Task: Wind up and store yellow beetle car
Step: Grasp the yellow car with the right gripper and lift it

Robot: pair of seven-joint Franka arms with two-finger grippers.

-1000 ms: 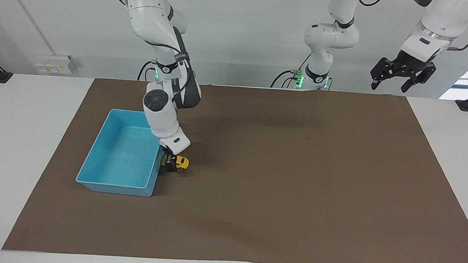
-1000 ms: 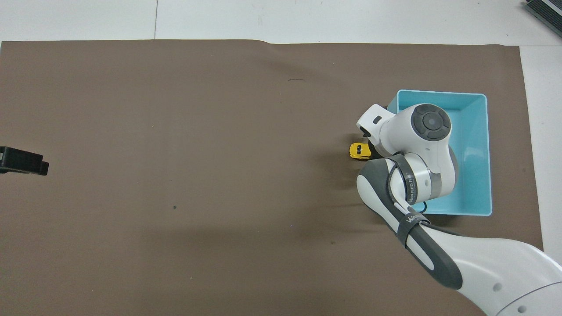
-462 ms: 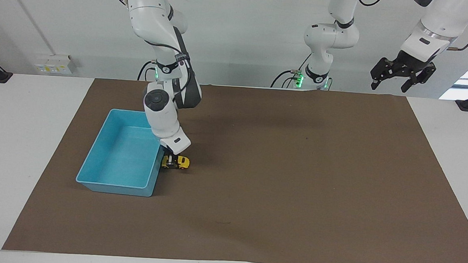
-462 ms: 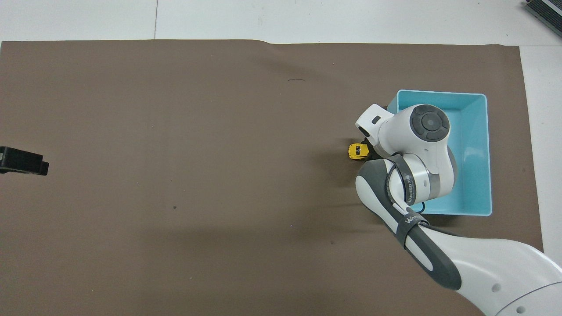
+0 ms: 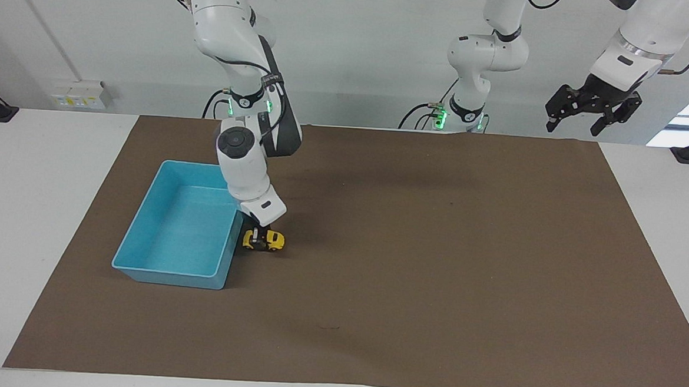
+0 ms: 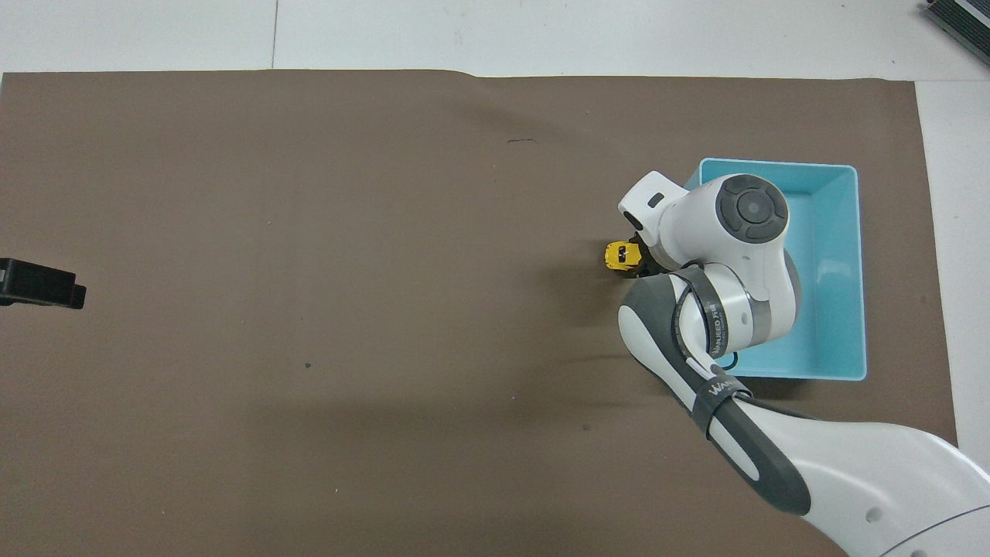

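Observation:
The yellow beetle car (image 5: 265,240) sits low on the brown mat, right beside the light-blue bin (image 5: 166,274) on the side toward the left arm's end. My right gripper (image 5: 258,235) comes down from above and is shut on the car. In the overhead view the car (image 6: 618,255) pokes out from under the right arm's wrist, and the gripper itself is hidden there. The bin (image 6: 859,255) holds nothing that I can see. My left gripper (image 5: 593,107) waits raised and open over the mat, at the left arm's end.
The brown mat (image 5: 434,281) covers most of the white table. A black part of the left gripper (image 6: 40,284) shows at the overhead view's edge. A wall socket (image 5: 81,94) is at the back.
My right gripper has slid the car a short way along the mat, away from the bin toward the left arm's end. The left arm has not moved.

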